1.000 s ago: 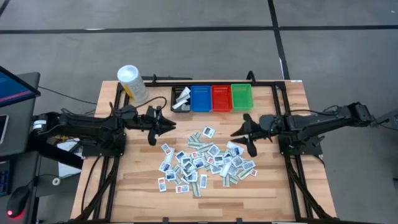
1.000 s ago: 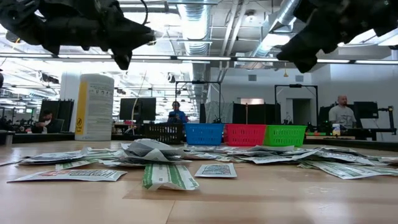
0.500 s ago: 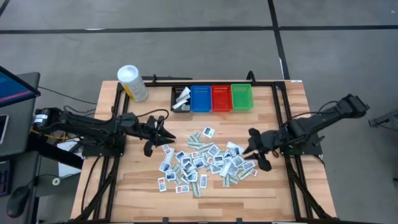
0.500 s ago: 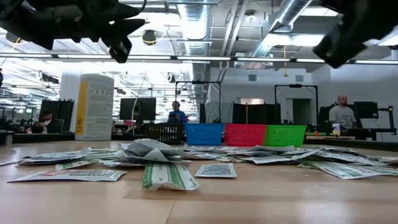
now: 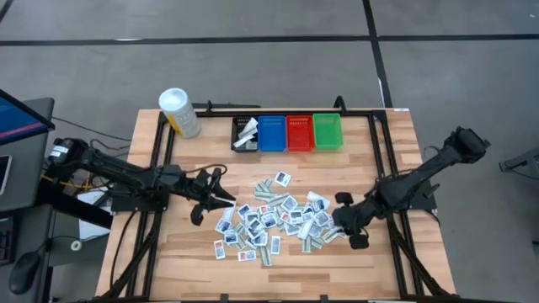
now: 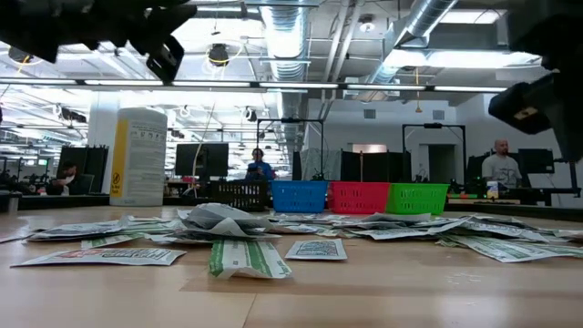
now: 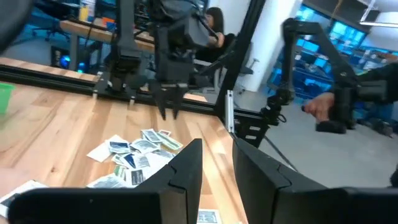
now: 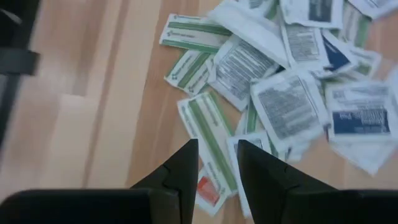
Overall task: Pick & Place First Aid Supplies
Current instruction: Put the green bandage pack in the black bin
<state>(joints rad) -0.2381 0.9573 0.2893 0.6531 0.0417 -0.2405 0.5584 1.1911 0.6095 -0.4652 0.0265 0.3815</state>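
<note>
The right gripper (image 8: 214,163), fingers a little apart and empty, hangs over the packets (image 5: 274,220) at the pile's right edge. The left gripper (image 5: 212,195), also parted, is at the left edge. Packets look light, thin, slippery; pinch an overhanging edge.

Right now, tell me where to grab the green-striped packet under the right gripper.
Grip the green-striped packet across its narrow width, on the side over bare table, coming straight down with the right gripper. It lies flat at the pile's edge; its other side seems tucked against neighbouring packets.
</note>
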